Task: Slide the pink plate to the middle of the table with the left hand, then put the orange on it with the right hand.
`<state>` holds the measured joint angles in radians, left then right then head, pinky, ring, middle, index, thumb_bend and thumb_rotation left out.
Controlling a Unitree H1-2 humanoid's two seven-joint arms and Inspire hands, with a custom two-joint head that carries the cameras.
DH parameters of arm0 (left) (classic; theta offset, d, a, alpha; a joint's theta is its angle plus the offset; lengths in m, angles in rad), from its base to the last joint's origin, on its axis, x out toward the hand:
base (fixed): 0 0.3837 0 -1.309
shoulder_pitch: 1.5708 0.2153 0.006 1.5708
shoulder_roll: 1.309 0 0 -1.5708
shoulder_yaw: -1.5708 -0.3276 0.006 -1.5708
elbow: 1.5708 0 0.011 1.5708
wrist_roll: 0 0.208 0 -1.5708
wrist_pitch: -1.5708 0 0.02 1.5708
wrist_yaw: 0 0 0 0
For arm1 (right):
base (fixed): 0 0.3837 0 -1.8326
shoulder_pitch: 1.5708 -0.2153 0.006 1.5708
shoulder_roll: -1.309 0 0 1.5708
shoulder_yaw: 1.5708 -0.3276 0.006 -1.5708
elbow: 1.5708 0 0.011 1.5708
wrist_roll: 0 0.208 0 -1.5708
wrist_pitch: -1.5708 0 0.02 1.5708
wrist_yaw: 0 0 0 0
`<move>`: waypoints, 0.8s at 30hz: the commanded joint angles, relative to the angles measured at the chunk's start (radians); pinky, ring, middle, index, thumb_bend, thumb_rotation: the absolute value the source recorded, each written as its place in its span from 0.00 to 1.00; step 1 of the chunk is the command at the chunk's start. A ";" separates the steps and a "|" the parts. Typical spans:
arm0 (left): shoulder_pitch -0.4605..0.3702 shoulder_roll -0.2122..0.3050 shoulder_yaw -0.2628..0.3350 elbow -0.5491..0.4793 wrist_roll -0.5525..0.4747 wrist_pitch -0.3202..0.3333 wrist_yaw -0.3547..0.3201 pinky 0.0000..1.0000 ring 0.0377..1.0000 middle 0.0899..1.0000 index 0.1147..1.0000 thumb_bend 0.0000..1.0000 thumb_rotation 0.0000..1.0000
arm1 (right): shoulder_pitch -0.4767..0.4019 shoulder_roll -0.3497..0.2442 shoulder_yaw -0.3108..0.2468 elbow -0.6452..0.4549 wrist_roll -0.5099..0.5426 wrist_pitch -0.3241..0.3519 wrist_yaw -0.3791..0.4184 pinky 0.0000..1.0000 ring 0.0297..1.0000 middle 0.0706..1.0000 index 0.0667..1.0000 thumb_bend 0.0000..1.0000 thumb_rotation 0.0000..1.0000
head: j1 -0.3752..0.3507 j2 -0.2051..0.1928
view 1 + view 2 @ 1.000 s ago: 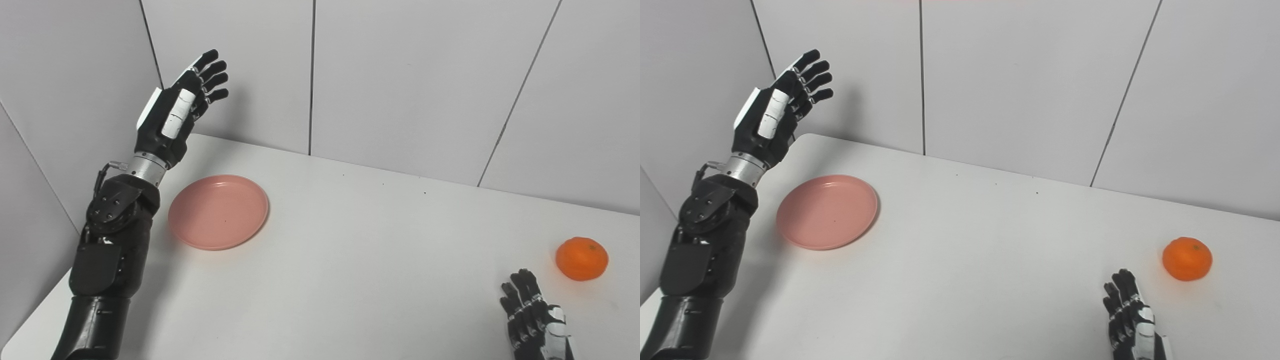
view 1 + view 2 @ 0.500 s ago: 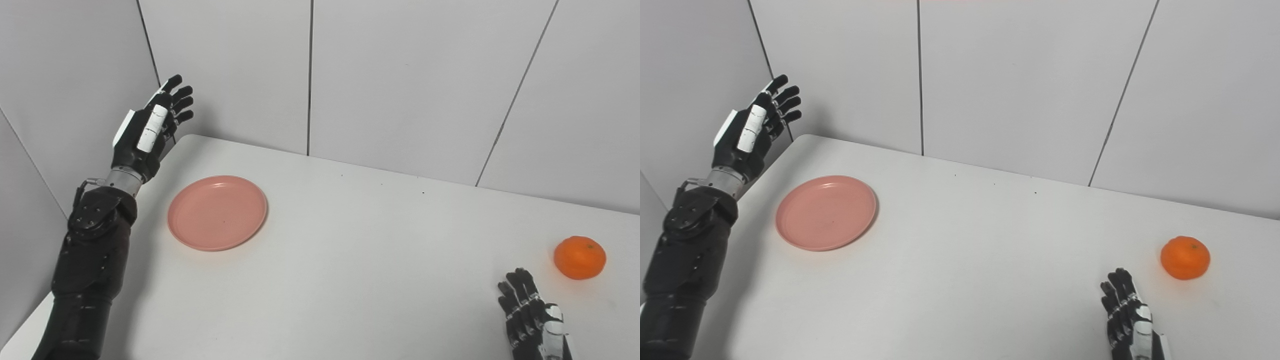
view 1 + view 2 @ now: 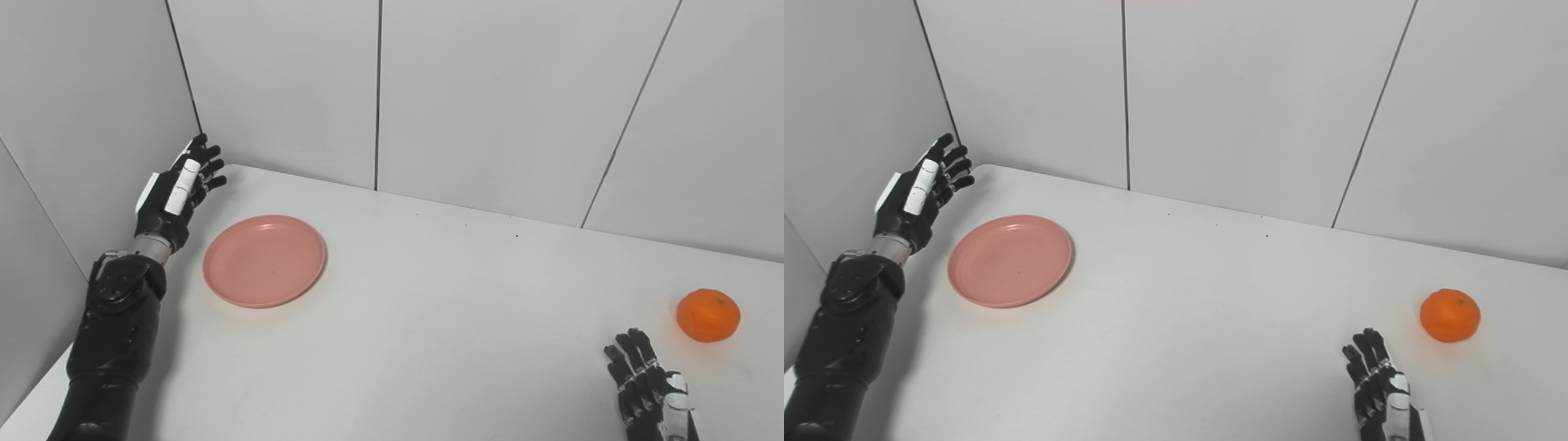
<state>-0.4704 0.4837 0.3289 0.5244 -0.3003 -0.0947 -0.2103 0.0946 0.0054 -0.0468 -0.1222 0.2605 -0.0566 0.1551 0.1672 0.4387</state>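
Observation:
A round pink plate (image 3: 264,260) lies flat and empty on the left part of the white table (image 3: 429,318). My left hand (image 3: 177,193) hovers just left of the plate, near the table's far left corner, open with its fingers spread and holding nothing. There is a gap between it and the plate's rim. An orange (image 3: 708,315) rests on the table at the far right. My right hand (image 3: 649,389) lies low at the bottom right, open, a short way in front and to the left of the orange, not touching it.
Grey panelled walls (image 3: 490,92) close the table off at the back and on the left, meeting in a corner right behind my left hand. The table's left edge (image 3: 37,392) runs under my left forearm.
My left hand has come down and moved left, from high against the back wall to just above the table beside the plate. The plate, the orange and my right hand stay put.

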 commanded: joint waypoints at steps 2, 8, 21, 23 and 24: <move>-0.032 0.021 0.017 0.032 -0.009 -0.062 0.000 0.85 0.89 0.87 0.92 0.97 0.76 | 0.031 0.017 0.005 0.036 0.013 -0.022 0.000 0.98 0.91 0.91 0.90 0.74 0.98 | 0.000 0.002; -0.050 0.036 0.018 0.146 -0.010 -0.103 -0.021 0.83 0.87 0.85 0.90 1.00 0.74 | 0.035 0.014 0.005 0.034 0.011 -0.028 0.003 0.99 0.91 0.92 0.90 0.74 0.98 | -0.004 0.009; -0.073 0.048 0.010 0.280 -0.002 -0.165 -0.046 0.81 0.86 0.85 0.90 1.00 0.77 | 0.038 0.008 0.006 0.032 0.009 -0.029 0.007 0.97 0.90 0.91 0.90 0.75 0.98 | -0.004 0.017; -0.075 0.050 0.009 0.288 0.000 -0.167 -0.045 0.81 0.86 0.84 0.90 1.00 0.77 | 0.039 0.007 0.007 0.029 0.008 -0.029 0.007 0.97 0.90 0.91 0.90 0.75 0.99 | -0.004 0.018; -0.076 0.052 0.008 0.291 -0.001 -0.169 -0.048 0.80 0.86 0.85 0.90 1.00 0.77 | 0.040 0.007 0.007 0.028 0.011 -0.029 0.008 0.97 0.90 0.91 0.90 0.75 0.98 | -0.004 0.020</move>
<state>-0.5006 0.4987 0.3375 0.8218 -0.3009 -0.2288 -0.2503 0.0977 0.0041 -0.0464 -0.1255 0.2621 -0.0566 0.1550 0.1626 0.4571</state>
